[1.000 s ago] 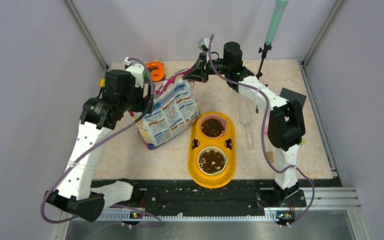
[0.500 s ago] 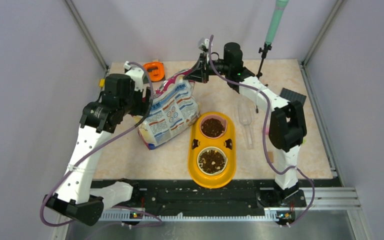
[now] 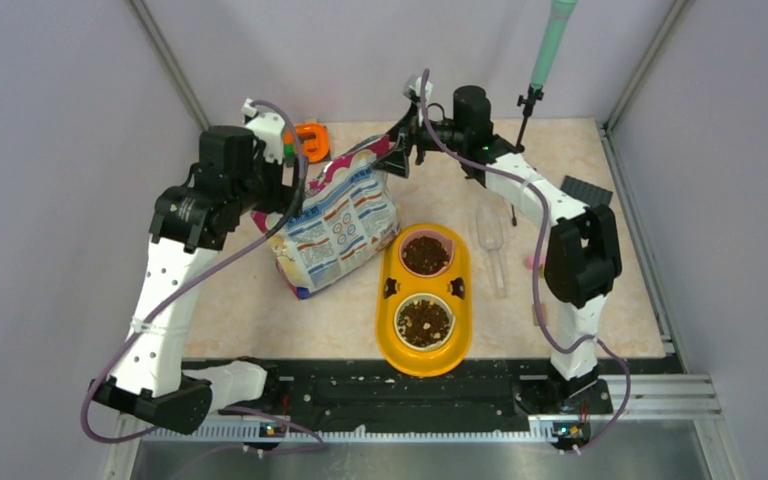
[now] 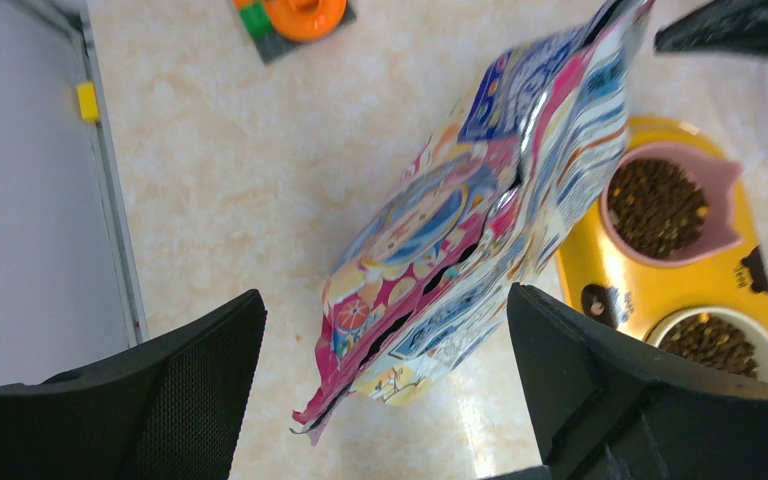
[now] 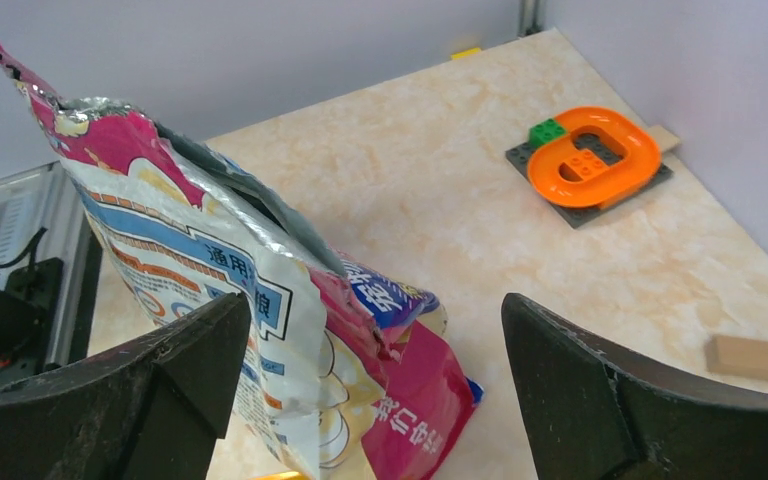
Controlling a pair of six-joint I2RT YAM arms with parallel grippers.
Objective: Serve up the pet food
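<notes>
Right gripper [image 5: 372, 312] opened; dark brown kibble [image 3: 426, 254]

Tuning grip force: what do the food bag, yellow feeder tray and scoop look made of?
Food bag: thin glossy printed film, silvery foil-like lining at the torn mouth, creased. Feeder tray: smooth moulded plastic, probably, uniform yellow. Scoop: clear plastic, seemingly; table shows through.

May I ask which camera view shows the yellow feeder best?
The top external view: the yellow feeder shows whole, kibble included. The left wrist view catches only part of it at the right edge, beyond the bag; the right wrist view shows hardly any of it.
</notes>
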